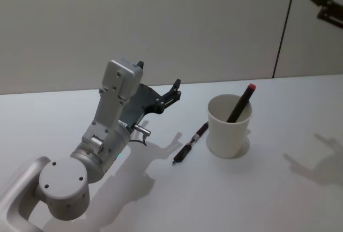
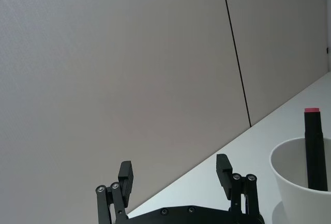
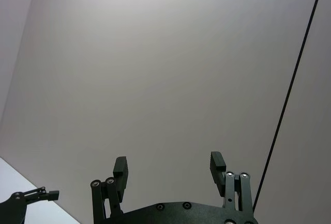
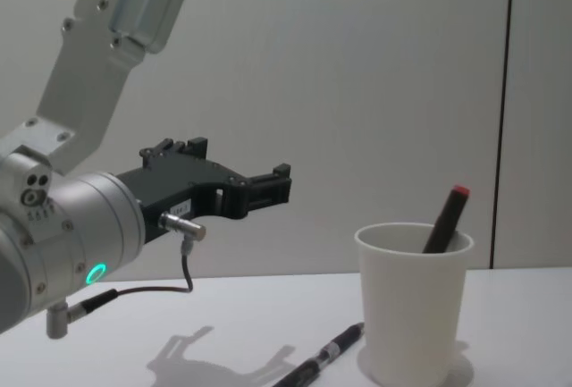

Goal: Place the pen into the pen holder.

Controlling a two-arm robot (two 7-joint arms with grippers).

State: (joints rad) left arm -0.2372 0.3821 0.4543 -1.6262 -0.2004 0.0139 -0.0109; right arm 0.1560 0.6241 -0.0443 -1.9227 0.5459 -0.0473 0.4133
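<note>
Head view is showing your left hand (image 1: pixel 158 76) hovering above the surface (image 1: pixel 278 189), fingers spread wide and holding nothing, so with a marker already in the pen holder, the placing is likely just done. Lower and to its right, the pen (image 1: pixel 191 142) is lying flat, just beside the pen holder (image 1: pixel 229 135); next you are probably leaving it there. Your right hand (image 3: pixel 168 162) is moving high at far right, fingers spread.
</note>
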